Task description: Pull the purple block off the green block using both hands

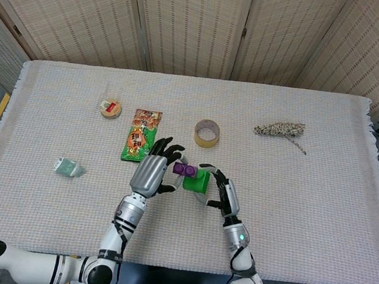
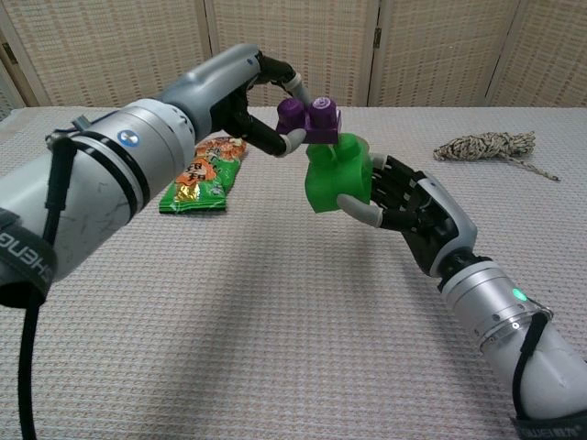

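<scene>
We see the left hand [image 2: 240,96] pinching the purple block [image 2: 309,120]; at its 4 o'clock, the right hand [image 2: 415,213] grips the tilted green block [image 2: 337,174].

Probably a lab: cloth-covered table [image 1: 306,195] before folding woven screens [image 1: 189,20].

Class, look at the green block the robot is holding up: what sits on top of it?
The purple block sits at the green block's top, pinched by the left hand; the right hand grips the green block. Whether they remain joined is unclear; the seam is partly covered.
</scene>
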Controlling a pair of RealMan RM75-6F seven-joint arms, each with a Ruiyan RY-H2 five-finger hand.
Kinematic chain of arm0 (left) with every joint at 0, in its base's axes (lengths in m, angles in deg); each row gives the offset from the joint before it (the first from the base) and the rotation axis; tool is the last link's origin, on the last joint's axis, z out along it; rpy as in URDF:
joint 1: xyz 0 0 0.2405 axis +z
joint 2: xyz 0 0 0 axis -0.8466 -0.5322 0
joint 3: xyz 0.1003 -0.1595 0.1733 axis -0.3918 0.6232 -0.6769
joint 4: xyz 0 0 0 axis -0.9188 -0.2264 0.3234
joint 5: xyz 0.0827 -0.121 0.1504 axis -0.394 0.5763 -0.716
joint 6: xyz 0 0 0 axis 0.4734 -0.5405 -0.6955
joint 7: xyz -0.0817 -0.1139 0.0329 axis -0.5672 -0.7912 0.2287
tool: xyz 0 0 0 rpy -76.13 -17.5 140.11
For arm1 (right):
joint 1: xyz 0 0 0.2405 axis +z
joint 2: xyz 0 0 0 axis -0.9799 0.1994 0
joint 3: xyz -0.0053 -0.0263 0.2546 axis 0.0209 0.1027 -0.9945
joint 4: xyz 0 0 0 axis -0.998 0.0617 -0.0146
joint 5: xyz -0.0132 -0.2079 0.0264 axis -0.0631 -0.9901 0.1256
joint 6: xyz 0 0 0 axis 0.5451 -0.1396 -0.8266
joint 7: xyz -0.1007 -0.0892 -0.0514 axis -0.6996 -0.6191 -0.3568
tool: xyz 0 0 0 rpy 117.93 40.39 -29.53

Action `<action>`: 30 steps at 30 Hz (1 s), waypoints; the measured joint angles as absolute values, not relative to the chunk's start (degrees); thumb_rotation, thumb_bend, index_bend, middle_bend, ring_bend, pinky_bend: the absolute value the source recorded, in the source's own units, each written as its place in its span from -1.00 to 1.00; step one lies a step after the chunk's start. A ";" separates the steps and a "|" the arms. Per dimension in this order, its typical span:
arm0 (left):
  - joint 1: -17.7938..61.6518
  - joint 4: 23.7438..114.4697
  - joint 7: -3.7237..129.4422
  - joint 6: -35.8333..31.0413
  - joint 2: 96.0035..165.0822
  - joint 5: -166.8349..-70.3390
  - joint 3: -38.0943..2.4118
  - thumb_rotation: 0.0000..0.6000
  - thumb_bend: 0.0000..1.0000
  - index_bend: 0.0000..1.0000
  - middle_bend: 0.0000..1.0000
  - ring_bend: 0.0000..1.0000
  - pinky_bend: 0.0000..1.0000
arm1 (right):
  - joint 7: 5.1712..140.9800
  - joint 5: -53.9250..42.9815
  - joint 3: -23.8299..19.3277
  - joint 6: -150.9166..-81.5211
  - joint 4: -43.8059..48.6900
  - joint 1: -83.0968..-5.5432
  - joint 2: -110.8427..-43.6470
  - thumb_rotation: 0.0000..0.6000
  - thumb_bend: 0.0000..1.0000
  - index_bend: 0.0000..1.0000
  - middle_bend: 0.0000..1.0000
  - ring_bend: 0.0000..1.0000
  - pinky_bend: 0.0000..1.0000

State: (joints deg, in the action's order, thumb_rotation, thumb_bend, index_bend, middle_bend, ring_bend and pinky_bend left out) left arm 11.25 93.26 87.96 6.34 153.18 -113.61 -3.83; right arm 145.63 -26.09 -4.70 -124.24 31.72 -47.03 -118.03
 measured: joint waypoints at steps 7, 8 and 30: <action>11.88 94.07 88.25 6.46 150.86 -113.71 -3.70 1.00 -0.01 0.50 -0.48 -0.92 -1.00 | 142.90 -27.99 -3.47 -127.38 31.96 -47.67 -117.04 1.00 -0.46 0.83 -0.44 -0.65 -0.82; 12.23 94.15 88.20 6.44 150.20 -113.58 -3.83 1.00 -0.01 0.50 -0.48 -0.92 -1.00 | 141.94 -28.41 -3.30 -128.19 31.79 -47.77 -116.75 1.00 -0.46 0.83 -0.44 -0.65 -0.82; 20.11 83.63 80.44 4.00 146.96 -117.20 -14.17 1.00 -0.01 0.50 -0.48 -0.91 -1.00 | 82.77 -28.29 2.18 -126.37 3.98 -52.71 -87.98 1.00 -0.46 0.84 -0.42 -0.72 -0.82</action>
